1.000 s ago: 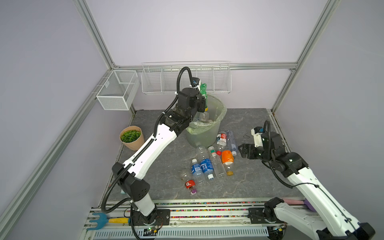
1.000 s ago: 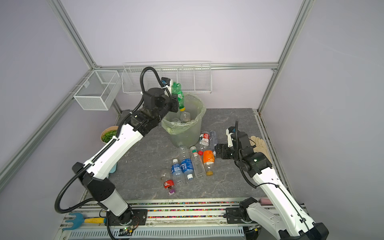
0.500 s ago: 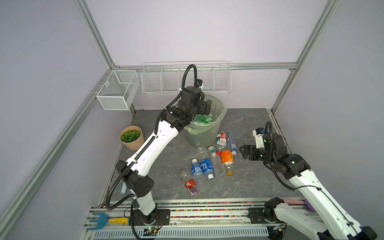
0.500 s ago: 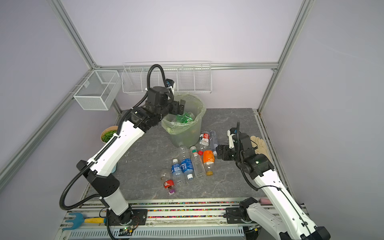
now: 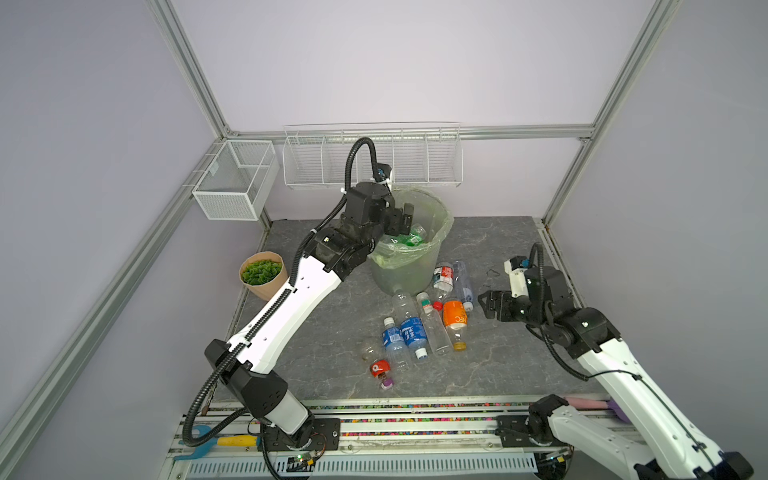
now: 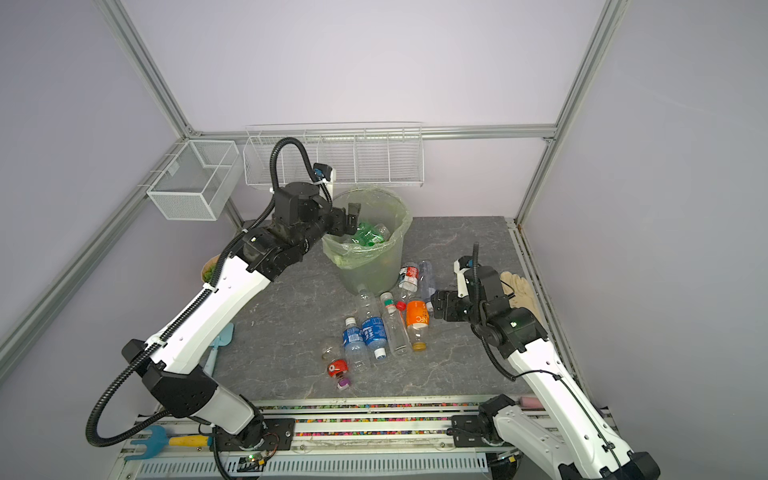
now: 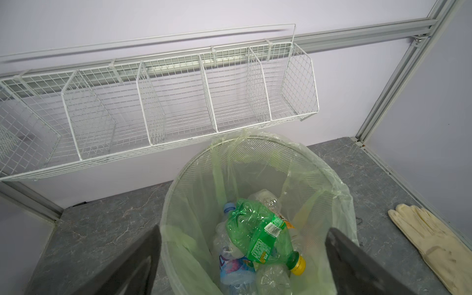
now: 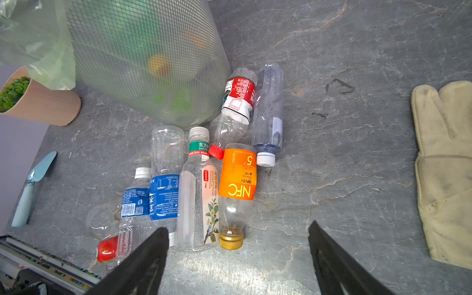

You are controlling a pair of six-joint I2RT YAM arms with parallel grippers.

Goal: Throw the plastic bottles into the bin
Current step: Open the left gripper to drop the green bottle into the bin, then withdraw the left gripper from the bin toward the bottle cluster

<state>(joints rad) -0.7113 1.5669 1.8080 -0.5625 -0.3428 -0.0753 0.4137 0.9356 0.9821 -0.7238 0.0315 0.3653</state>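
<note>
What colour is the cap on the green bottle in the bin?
Yellow. The cap of the green bottle shows best in the left wrist view.

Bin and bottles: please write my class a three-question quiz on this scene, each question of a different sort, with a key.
1. True or false: the green bottle lies inside the bin.
2. The left gripper is: A) shut on a bottle; B) open above the bin; C) shut and empty.
3. What colour is the cap of the orange-label bottle?

Key: 1 true; 2 B; 3 gold.
</note>
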